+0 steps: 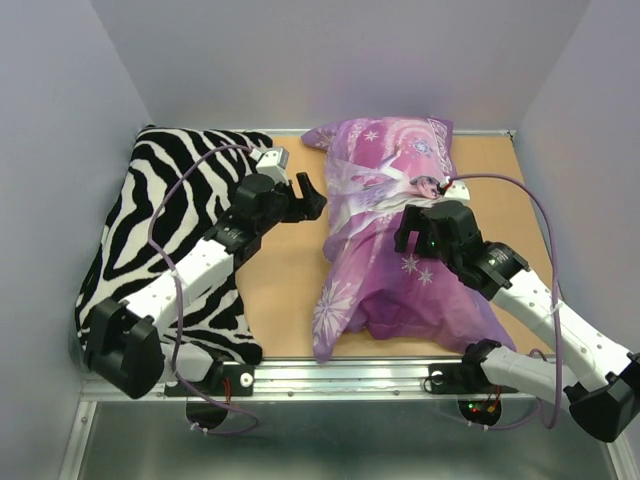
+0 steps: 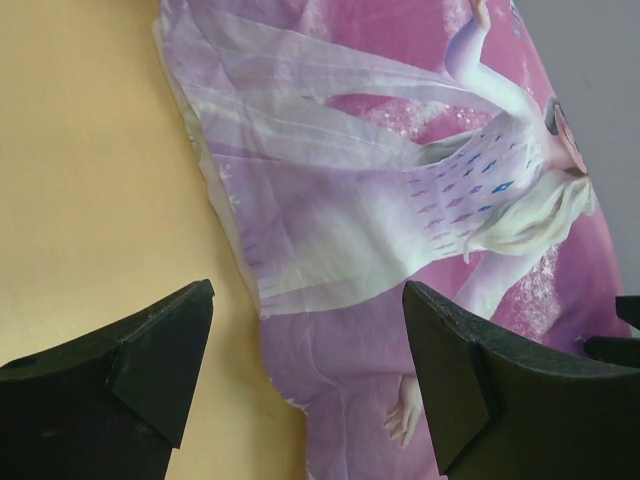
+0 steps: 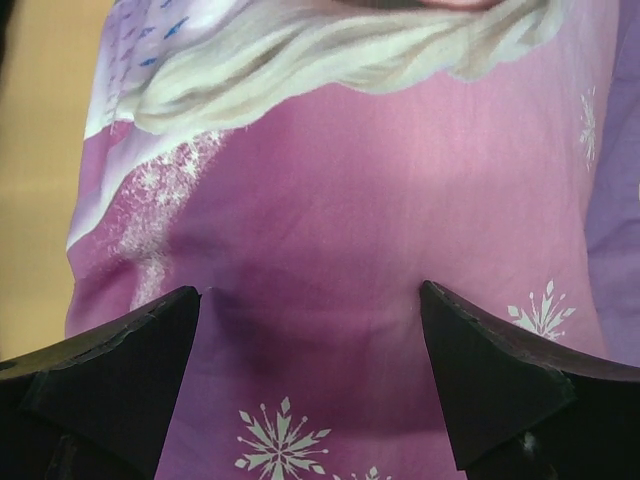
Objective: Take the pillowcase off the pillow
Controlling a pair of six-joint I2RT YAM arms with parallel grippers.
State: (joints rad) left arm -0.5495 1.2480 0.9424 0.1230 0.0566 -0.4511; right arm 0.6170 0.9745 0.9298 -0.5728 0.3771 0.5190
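Progress: basically nil. Pillowcase point(image 1: 390, 230) lies mid-table point(image 1: 285, 290) with the pillow apparently all inside, none of it showing. Left gripper point(image 1: 305, 195) hangs wide open at its left edge, and right gripper point(image 1: 412, 228) is wide open over the middle. Neither holds anything, so the whole pull-off is left.

A black-and-white zebra-striped pillow point(image 1: 120, 230) lies along the left side of the tan wooden table point(image 1: 285, 290), its left edge against the pale grey side wall point(image 1: 50, 150) and its far corner close to the back wall point(image 1: 330, 60). A silver metal rail point(image 1: 340, 372) runs along the table's near edge, with a grey metal sheet point(image 1: 350, 440) below it.
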